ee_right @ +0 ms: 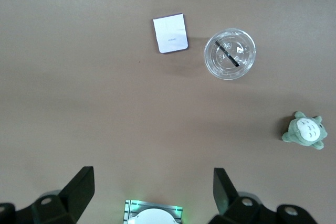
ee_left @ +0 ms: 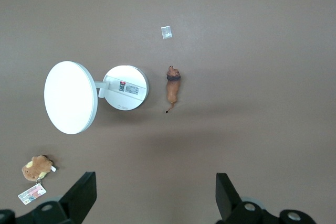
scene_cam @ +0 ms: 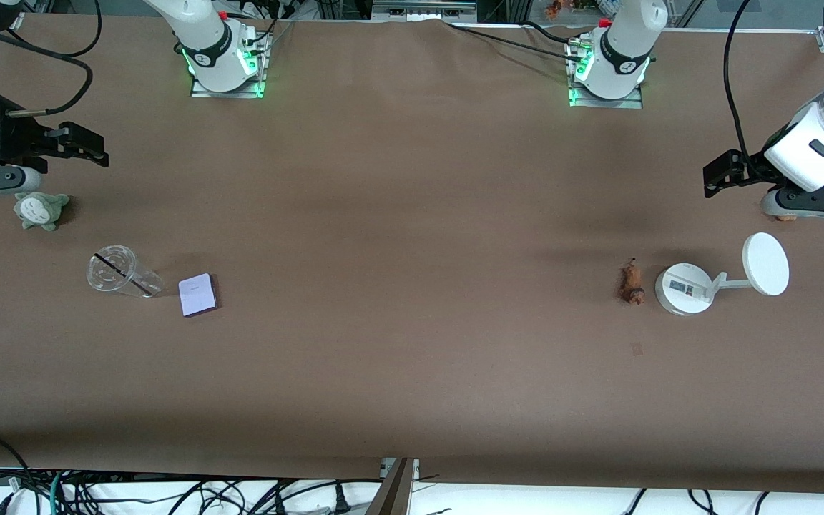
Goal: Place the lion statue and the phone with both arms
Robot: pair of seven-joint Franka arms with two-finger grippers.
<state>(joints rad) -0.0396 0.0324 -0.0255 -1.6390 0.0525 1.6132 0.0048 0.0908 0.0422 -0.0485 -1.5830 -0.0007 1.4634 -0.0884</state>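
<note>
The lion statue [scene_cam: 630, 284], a tiny reddish-brown figurine, lies on the brown table beside a white stand toward the left arm's end; it also shows in the left wrist view [ee_left: 172, 85]. The phone [scene_cam: 197, 294], a flat pale lavender rectangle, lies beside a clear cup toward the right arm's end; it also shows in the right wrist view [ee_right: 170, 33]. My left gripper [scene_cam: 721, 175] is open and empty, up over the table's left-arm end [ee_left: 156, 182]. My right gripper [scene_cam: 86, 145] is open and empty, up over the right-arm end [ee_right: 154, 179].
A clear cup [scene_cam: 120, 272] stands upright next to the phone. A grey-green plush [scene_cam: 40, 209] sits under the right gripper's body. A white round-based stand [scene_cam: 684, 288] carries a disc [scene_cam: 765, 263]. A brown tagged plush [ee_left: 37, 168] lies under the left hand.
</note>
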